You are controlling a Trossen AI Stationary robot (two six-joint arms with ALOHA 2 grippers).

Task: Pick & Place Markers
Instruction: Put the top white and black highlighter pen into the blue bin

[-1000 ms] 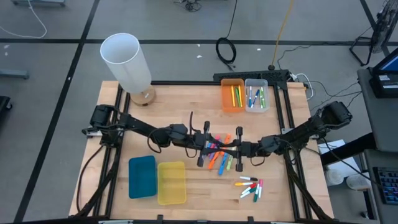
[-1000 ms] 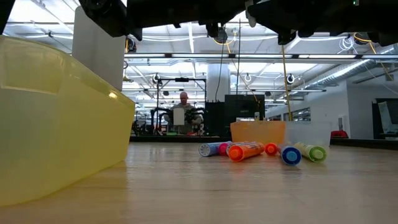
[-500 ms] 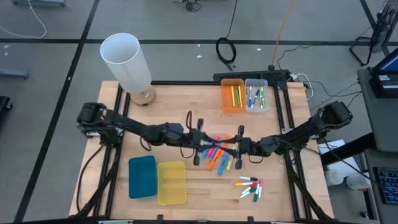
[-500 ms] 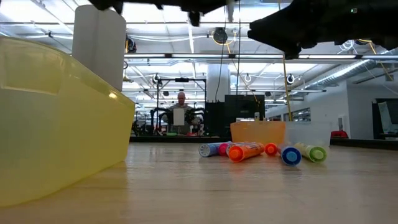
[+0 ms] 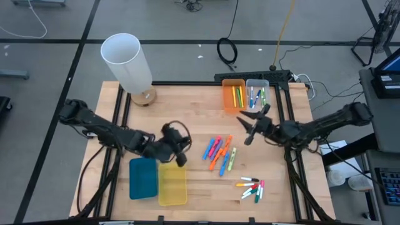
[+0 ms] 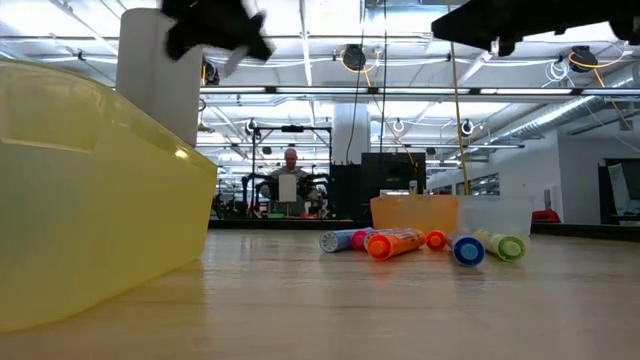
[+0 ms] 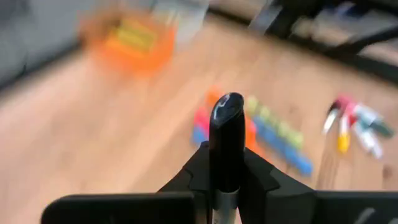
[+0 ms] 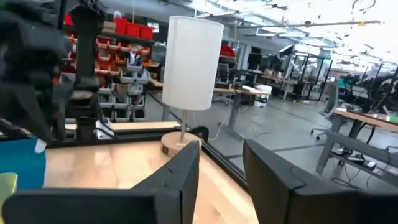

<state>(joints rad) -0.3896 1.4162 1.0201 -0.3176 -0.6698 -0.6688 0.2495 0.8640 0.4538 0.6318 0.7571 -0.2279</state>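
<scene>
Left end effector grasping black-capped marker above yellow bin, right end effector released, orange bin holding highlighters.

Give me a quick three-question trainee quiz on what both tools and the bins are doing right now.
1. True or false: the right tool holds a marker.
2. What does the left tool grip? A: an orange highlighter. B: a black-capped marker. C: nothing.
3. Fill in: the yellow bin sits right beside the ___ bin.
Key: 1 false, it is open and empty. 2 B. 3 blue; that blue bin is on the left arm's side.
</scene>
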